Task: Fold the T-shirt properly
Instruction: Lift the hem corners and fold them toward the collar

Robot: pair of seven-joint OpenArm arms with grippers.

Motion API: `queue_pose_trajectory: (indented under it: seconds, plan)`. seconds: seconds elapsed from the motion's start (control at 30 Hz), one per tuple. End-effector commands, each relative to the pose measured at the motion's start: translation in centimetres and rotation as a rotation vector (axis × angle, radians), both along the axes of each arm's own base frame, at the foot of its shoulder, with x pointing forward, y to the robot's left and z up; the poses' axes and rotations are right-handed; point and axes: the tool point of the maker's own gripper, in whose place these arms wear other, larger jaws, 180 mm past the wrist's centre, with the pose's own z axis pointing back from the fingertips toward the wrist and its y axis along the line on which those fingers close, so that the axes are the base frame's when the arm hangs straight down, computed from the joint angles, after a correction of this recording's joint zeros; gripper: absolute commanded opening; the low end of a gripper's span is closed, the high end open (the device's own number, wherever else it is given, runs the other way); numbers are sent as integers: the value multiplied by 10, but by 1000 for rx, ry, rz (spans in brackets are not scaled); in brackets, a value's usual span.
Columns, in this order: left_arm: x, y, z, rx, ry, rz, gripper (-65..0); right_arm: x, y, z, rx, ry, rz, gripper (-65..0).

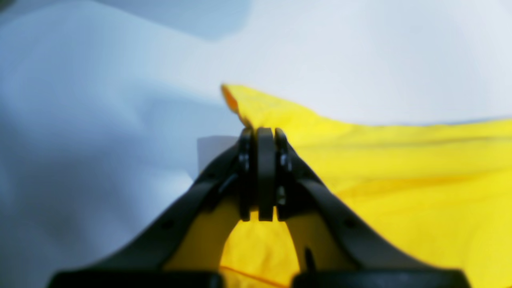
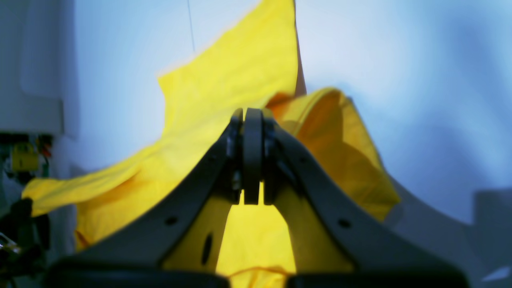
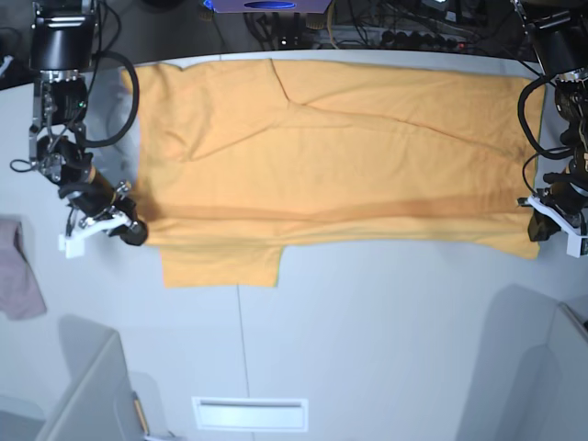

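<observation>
The orange-yellow T-shirt lies spread wide across the far half of the white table, with its near edge lifted and a sleeve hanging flat at the front left. My right gripper, on the left of the base view, is shut on the shirt's near left edge; in the right wrist view yellow cloth rises behind the closed fingers. My left gripper, on the right of the base view, is shut on the near right corner; the left wrist view shows the cloth corner pinched.
A small pinkish-mauve cloth lies at the table's left edge. Cables and dark equipment run along the back. A white slotted plate sits at the front. The white table stretches in front of the shirt.
</observation>
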Motion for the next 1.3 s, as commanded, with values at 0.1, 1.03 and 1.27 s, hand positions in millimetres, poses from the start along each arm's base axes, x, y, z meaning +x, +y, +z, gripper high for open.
queue_pose_trajectory:
  seconds: [0.1,1.03,1.27]
  plan:
    - [9,9,22,32,-52,-4,-650,5,-5,25,38,-45,-7,-650]
    - [-9,24,44,126,-21,-51,-650,-30,18,54,202,-68,56,-650]
    - [-27,15,39,161,13,-93,-650,-52,0,54,211,-23,44,-650]
